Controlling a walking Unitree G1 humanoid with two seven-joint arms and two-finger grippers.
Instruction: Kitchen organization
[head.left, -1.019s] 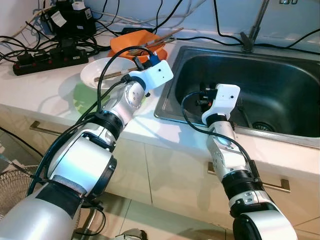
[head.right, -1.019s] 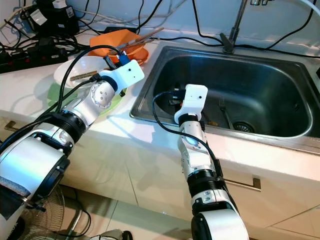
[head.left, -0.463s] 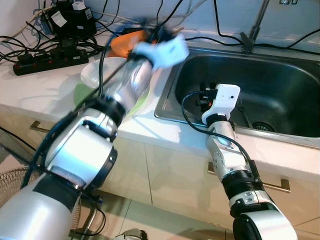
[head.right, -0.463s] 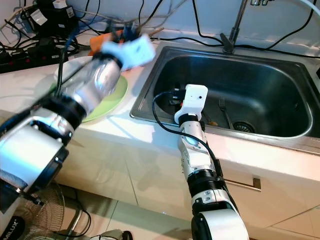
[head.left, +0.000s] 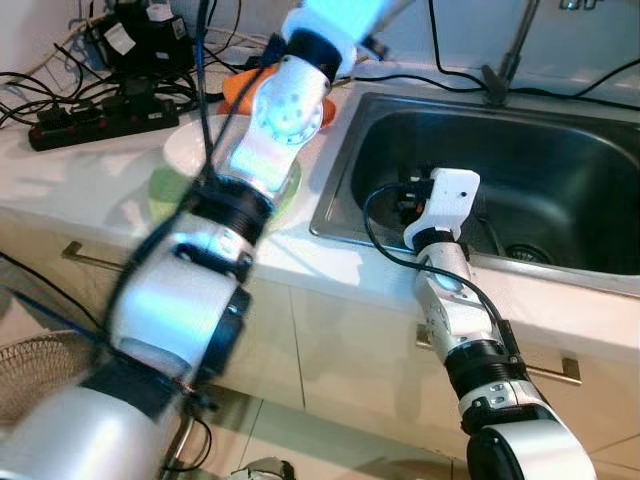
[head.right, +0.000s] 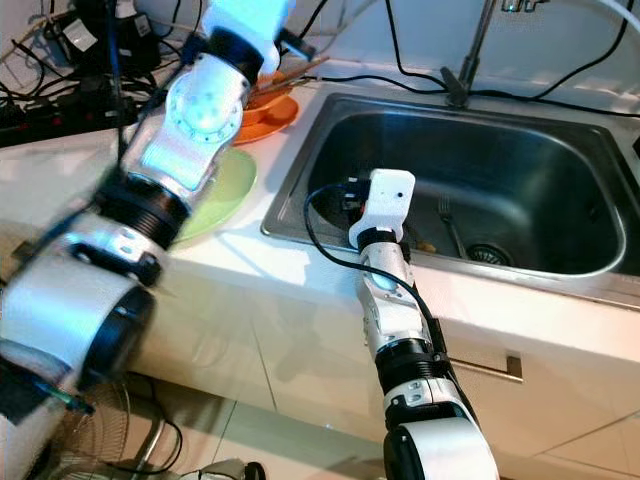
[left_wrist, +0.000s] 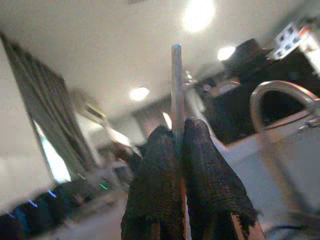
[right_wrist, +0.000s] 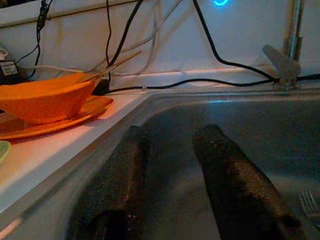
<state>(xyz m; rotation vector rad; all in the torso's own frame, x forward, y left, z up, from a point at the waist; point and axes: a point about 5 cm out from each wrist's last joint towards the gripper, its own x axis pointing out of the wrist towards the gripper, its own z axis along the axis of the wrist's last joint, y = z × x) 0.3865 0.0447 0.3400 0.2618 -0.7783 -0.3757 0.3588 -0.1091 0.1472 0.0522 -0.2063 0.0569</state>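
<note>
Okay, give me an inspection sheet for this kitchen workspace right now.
Surface: white countertop beside a steel sink.
Job's things: fork in the sink by the drain; orange bowl on an orange plate; green plate; white bowl.
Clutter: chopsticks over the orange bowl.
Grippers: left gripper raised, fingers pinched on a thin utensil handle; right gripper above the sink, fingers apart, holding nothing.
Cables: black power strip and many black leads along the back wall.
Surroundings: faucet, drawer handle, fan on the floor.
</note>
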